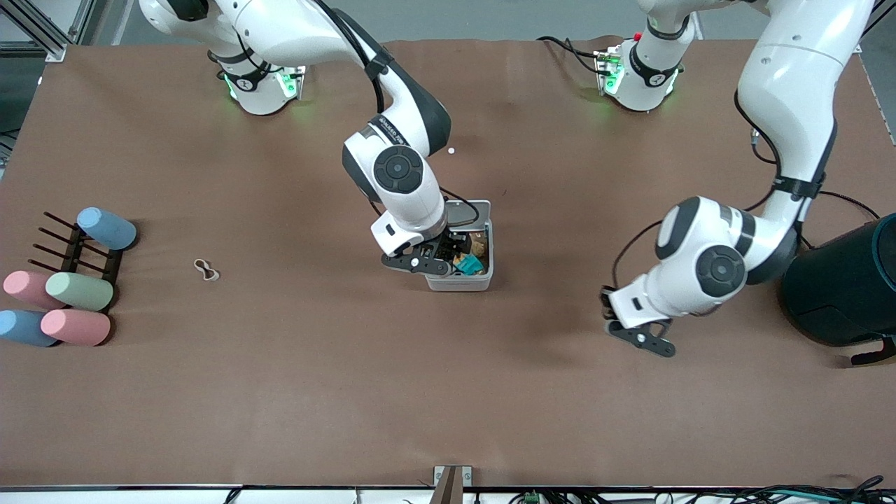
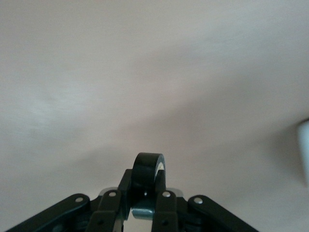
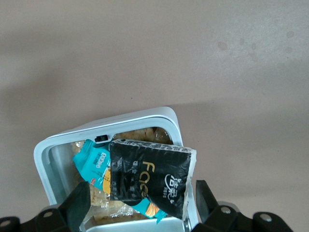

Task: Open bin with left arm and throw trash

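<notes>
We see the right gripper (image 1: pixel 448 257) over the open bin (image 1: pixel 462 282), wide around a black wrapper (image 3: pixel 147 176); the left gripper (image 2: pixel 145 193) (hanging over bare table) pinches the tape roll (image 2: pixel 146 175).

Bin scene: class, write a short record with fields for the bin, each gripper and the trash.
bin: small square white-grey plastic bin, open
right gripper: over the bin, crumpled black snack wrapper under it
left gripper: jaws shut on small black tape roll, over brown table
loop: whitish twisted loop on table, toward right arm's end
</notes>
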Controlling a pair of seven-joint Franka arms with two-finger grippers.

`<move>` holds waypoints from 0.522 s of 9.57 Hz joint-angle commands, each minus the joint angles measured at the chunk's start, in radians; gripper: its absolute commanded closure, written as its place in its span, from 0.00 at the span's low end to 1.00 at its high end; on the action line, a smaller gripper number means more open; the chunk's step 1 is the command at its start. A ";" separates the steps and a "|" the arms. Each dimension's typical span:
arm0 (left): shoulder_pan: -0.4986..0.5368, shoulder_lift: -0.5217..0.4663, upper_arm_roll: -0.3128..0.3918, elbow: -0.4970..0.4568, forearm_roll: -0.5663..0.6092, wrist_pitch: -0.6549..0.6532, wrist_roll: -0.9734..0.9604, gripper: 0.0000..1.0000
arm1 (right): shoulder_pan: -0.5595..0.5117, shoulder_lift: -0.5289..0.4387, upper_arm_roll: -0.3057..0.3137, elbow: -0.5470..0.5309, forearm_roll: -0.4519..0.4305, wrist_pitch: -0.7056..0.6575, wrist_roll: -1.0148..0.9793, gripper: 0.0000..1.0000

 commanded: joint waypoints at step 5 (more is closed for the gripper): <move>-0.162 0.054 -0.118 0.086 -0.094 -0.019 -0.615 1.00 | -0.177 -0.086 -0.006 -0.030 0.010 -0.074 -0.007 0.02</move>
